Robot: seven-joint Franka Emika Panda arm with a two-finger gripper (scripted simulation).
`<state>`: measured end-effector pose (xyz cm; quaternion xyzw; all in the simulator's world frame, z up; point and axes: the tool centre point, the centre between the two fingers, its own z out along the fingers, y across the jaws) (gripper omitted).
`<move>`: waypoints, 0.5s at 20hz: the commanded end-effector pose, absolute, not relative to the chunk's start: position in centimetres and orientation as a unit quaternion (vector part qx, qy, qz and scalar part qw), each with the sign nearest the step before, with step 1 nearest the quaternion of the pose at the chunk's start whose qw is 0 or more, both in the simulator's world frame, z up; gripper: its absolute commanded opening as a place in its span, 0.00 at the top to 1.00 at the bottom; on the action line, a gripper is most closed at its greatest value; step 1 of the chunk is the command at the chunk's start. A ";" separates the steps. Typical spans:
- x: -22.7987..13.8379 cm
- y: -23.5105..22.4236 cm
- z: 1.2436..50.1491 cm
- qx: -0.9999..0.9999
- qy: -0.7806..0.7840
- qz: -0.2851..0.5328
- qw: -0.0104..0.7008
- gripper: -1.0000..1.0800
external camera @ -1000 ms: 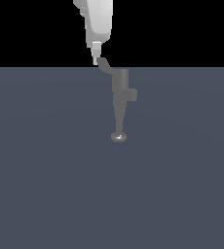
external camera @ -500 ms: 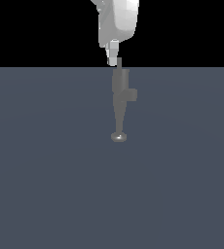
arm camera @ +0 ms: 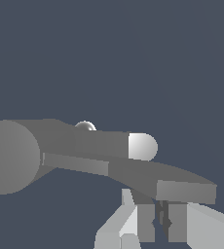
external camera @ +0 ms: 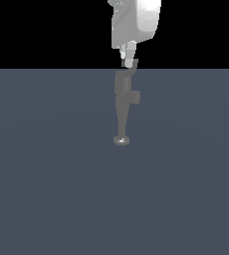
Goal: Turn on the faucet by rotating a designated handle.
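Note:
The grey faucet (external camera: 121, 87) stands on the floor at the middle of the exterior view. Its boxy side block (external camera: 134, 96) is on that view's right, and its tapering spout ends in a shiny tip (external camera: 121, 140). The handle (external camera: 131, 65) juts from the body's top toward the exterior view's right. My white gripper (external camera: 128, 61) hangs right over it, fingers together, tips against the handle. In the wrist view the handle (arm camera: 182, 188) runs from the round body (arm camera: 11, 156) to a flat paddle lying across my fingertips (arm camera: 161, 214). Only a narrow dark slit separates the fingers, and nothing is held.
A flat dark grey floor (external camera: 47, 189) spreads around the faucet, with black background above it. The shiny spout tip also peeks over the body in the wrist view (arm camera: 84, 126).
My gripper has swept from the exterior view's left of the faucet top to its right. The handle has swung with it, from jutting left to jutting right.

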<state>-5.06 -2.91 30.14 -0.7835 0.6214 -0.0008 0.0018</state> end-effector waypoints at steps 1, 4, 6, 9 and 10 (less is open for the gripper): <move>-4.8 -5.1 30.1 -0.778 0.628 -0.001 0.001 1.00; -4.5 -6.5 30.0 -0.778 0.629 -0.001 0.001 1.00; -4.3 -7.5 30.0 -0.777 0.629 -0.001 0.001 1.00; -4.1 -8.8 30.0 -0.777 0.630 0.000 0.000 1.00; -4.0 -9.3 30.0 -0.777 0.630 0.000 0.000 1.00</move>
